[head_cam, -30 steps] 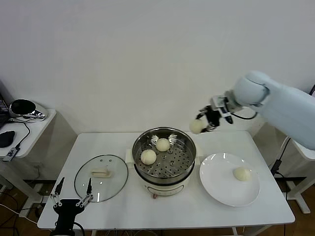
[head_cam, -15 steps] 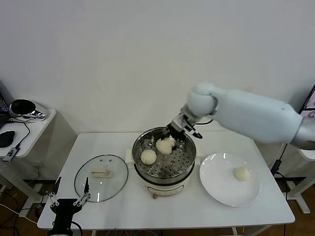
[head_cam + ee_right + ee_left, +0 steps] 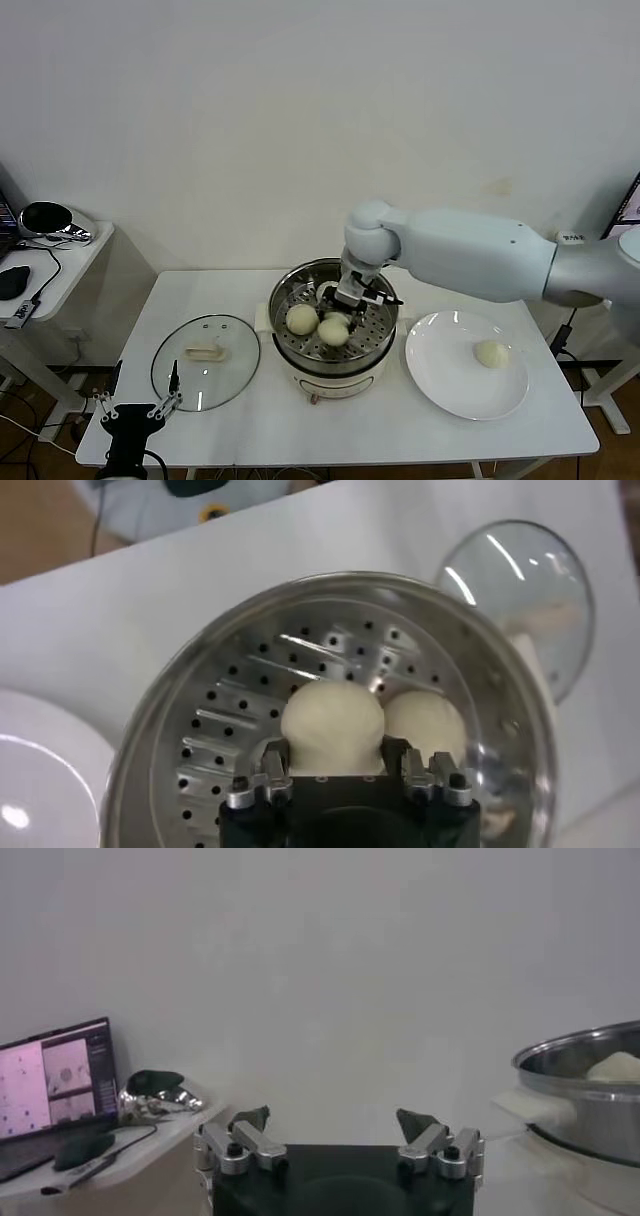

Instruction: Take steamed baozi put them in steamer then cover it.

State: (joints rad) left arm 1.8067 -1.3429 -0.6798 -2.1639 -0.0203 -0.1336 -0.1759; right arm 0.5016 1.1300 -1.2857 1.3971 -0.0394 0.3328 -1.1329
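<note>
Steamed baozi (image 3: 333, 330) are the matter here: in the head view two sit touching on the perforated tray of the steamer (image 3: 285, 352), a third may be hidden behind the arm, and one more bun (image 3: 491, 353) lies on the white plate (image 3: 450, 390) to the right of the pot. The right pincer (image 3: 334, 765) is down inside the pot, its fingers (image 3: 270, 765) clasping the nearer bun from both sides, the bun apparently resting on the tray. The left pincer (image 3: 338, 1138) hangs spread and empty, high above the front left corner of the worktop (image 3: 230, 290), near the cover (image 3: 205, 375), which lies flat left of the steamer with its cream handle up. These buns look soft, light and smooth-skinned, so I judge they will dent or tear under a hard squeeze; a gentle hold across the widest middle suits them. The glass cover is likely heavier, rigid and breakable, with a slick dome, so its oblong handle is the sensible place to grip. One bun looks still to be moved before covering.
</note>
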